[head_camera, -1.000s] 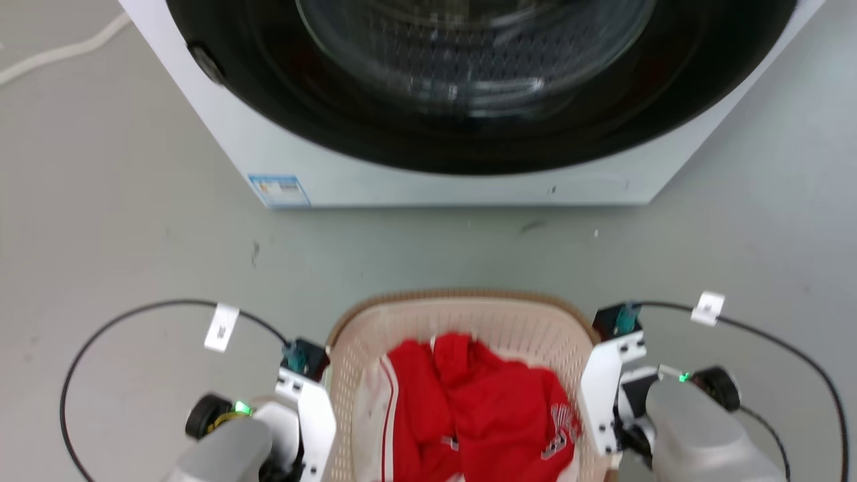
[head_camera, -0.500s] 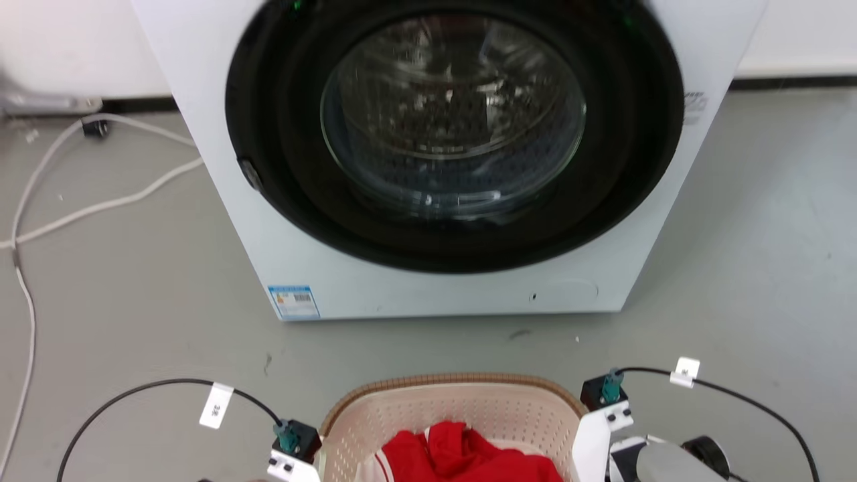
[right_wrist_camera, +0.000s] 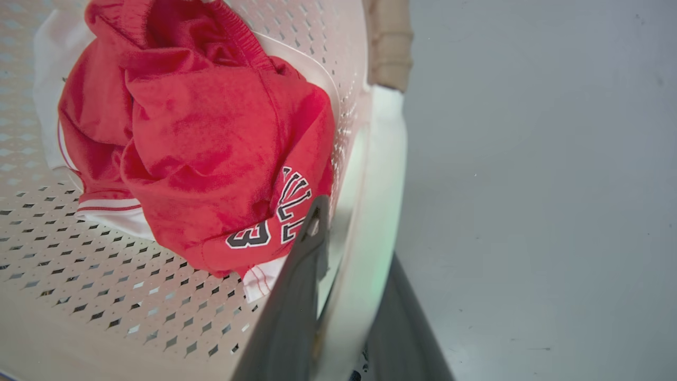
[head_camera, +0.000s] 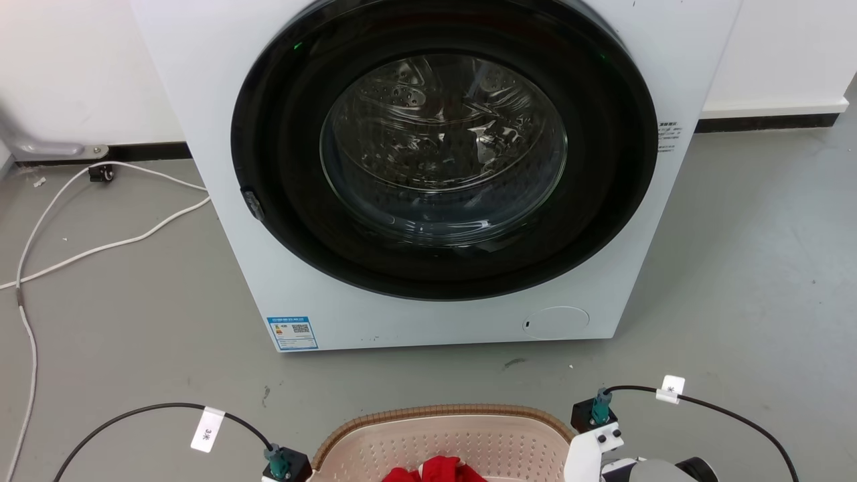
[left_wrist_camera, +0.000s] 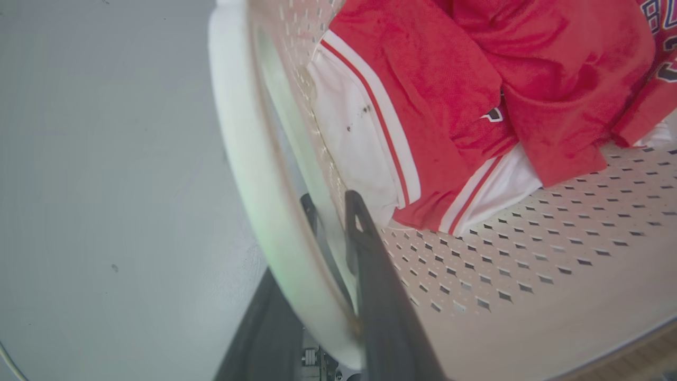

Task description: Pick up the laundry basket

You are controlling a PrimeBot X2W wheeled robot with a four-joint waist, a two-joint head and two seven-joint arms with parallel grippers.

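A cream-white perforated laundry basket with a brown woven-look rim sits at the near edge of the head view, between the robot's two wrists. Just beyond it stands a white front-loading washing machine with its dark round door closed, on a grey floor. A white cable trails over the floor at the far left.

In the left wrist view, the left gripper straddles the basket's white left handle. One dark finger is inside the perforated wall and the other is outside, and they are closed tight on the plastic. In the right wrist view, the right gripper clamps the right handle in the same way, with one finger on each side.

A crumpled red and white sports jersey with black lettering lies inside the basket.

The grasp looks complete on both sides. The basket's underside is out of sight, so it is not certain that it has left the floor, though the smooth floor beside each handle suggests some clearance. What remains, by this reading, is to raise the basket level so the jersey does not slide, and to keep it clear of the washing machine.
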